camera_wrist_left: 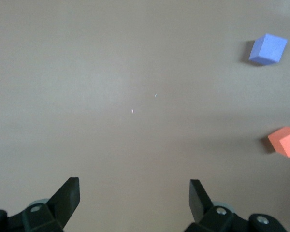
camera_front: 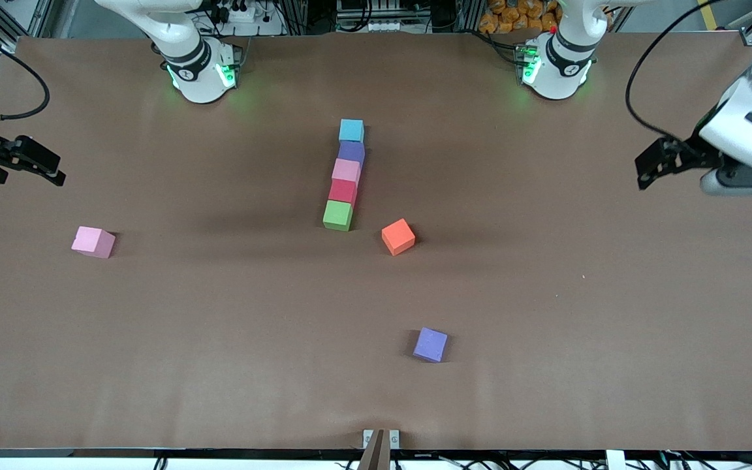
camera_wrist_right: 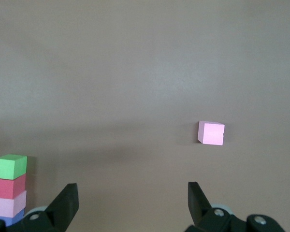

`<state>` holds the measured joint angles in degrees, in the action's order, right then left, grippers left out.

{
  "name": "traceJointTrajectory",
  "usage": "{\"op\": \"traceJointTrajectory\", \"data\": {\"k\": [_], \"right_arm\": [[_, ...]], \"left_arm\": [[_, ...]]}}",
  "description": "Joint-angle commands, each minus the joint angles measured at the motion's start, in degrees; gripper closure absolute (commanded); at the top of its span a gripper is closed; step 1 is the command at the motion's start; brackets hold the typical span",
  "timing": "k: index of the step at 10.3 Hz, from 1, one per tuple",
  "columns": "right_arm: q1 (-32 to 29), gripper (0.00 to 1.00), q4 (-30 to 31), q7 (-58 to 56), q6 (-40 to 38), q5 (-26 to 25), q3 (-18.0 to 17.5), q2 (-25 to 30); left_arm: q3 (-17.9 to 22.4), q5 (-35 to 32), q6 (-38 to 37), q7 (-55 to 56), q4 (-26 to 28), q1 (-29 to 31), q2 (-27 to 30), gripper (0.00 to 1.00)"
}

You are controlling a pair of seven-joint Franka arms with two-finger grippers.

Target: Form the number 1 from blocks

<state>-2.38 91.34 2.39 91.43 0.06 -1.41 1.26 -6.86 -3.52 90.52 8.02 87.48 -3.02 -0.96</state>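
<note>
Brown paper table (camera_front: 219,339) holds loose foam blocks (camera_front: 344,176), no containers.

Five matte foam cubes touch in one line: light blue cube (camera_front: 351,130), purple cube (camera_front: 351,153), pink cube (camera_front: 346,171), red cube (camera_front: 342,191), green cube (camera_front: 337,215). Loose orange cube (camera_front: 397,236), second purple cube (camera_front: 430,344) and second pink cube (camera_front: 93,241) all lie well apart from either gripper's fingers.
</note>
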Motion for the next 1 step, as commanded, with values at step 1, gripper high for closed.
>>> {"op": "traceJointTrajectory", "data": {"k": [1], "right_arm": [[0.2, 0.00, -1.0, -0.4, -1.3, 1.0, 0.4, -0.4]], "left_arm": [[-0.2, 0.6, -2.4, -0.9, 0.9, 0.6, 1.4, 0.00]]}}
